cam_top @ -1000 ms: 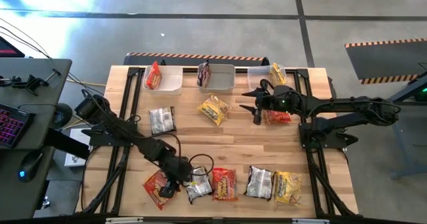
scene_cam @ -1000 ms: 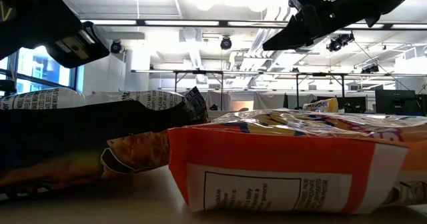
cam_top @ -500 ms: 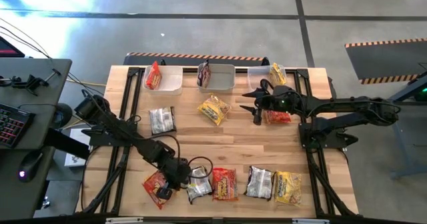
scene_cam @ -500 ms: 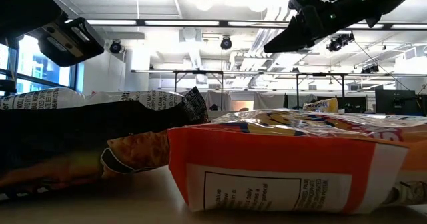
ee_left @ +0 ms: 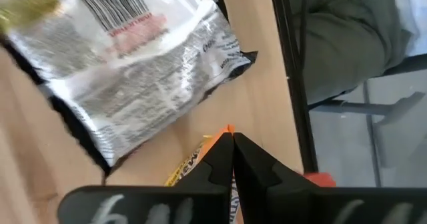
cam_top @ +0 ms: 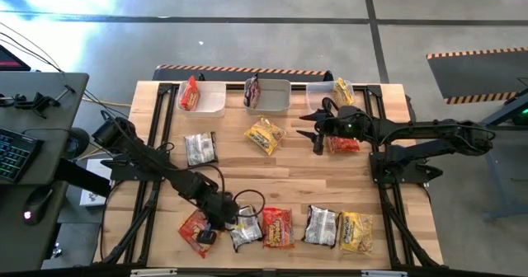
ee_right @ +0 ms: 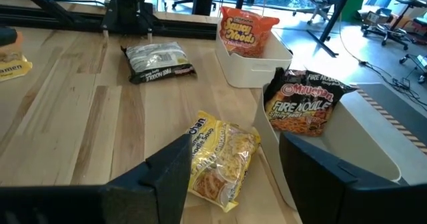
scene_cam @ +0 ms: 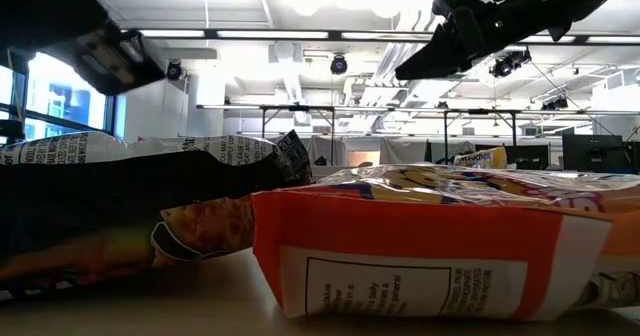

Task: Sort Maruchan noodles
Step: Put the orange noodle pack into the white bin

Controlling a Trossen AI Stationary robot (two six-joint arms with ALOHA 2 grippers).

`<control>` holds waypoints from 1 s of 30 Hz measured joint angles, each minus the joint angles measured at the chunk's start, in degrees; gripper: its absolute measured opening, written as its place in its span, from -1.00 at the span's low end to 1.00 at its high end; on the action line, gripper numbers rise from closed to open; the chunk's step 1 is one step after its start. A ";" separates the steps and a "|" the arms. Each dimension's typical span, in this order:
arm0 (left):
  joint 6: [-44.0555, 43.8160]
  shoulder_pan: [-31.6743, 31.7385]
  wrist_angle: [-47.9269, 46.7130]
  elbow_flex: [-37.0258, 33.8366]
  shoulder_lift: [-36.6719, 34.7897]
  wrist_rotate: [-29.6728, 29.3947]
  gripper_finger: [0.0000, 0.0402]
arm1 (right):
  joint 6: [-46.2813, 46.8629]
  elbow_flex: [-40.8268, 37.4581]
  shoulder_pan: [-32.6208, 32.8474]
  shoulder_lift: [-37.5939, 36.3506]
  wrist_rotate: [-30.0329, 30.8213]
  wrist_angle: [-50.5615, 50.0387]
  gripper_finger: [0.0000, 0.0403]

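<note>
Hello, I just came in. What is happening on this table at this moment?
Two robot arms are sorting ramen packets into three pale bins at the table's far edge; each bin already holds one packet. The left gripper is at the near edge, shut on the corner of a red-orange packet. The right gripper hangs open above the table near the bins, holding nothing, beside a yellow packet. Several packets lie unsorted.

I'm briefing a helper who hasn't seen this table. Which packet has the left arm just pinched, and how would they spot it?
Start at the wooden table and go to the row of packets along its near edge, opposite the three pale bins. The left hand is shut on the red-orange packet at the row's left end. Its neighbour is a silver-and-dark packet; only this one has dark fingers clamped on its edge.
</note>
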 joint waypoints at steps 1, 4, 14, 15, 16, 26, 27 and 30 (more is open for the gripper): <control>0.71 -0.07 -1.76 1.09 0.00 -1.32 -1.00 | 0.00 0.00 0.00 0.00 0.00 -0.04 0.04; 2.91 0.20 -6.91 3.99 0.00 -4.62 -1.00 | 0.01 0.00 0.00 0.00 0.00 -0.26 0.04; 3.02 2.42 -18.01 7.87 -0.67 -8.97 -1.00 | 0.02 0.00 0.00 0.00 0.00 -1.18 0.04; 2.98 2.65 -18.67 7.91 -1.18 -10.03 -1.00 | 0.02 0.00 0.00 0.00 0.00 -1.29 0.04; 2.52 2.79 -19.38 7.94 -1.76 -11.37 -1.00 | 0.02 0.00 0.00 -0.02 0.00 -1.55 0.04; -6.96 4.26 -22.56 7.98 -8.39 -18.52 -0.99 | 0.02 0.00 0.00 -0.02 0.02 -2.42 0.04; -8.43 3.96 -21.96 7.99 -8.45 -18.79 -0.98 | 0.02 0.00 0.00 -0.02 0.02 -2.53 0.04; -11.15 0.56 -18.84 8.04 -7.43 -19.06 -0.91 | -0.02 0.00 0.00 -0.02 0.02 -2.55 0.04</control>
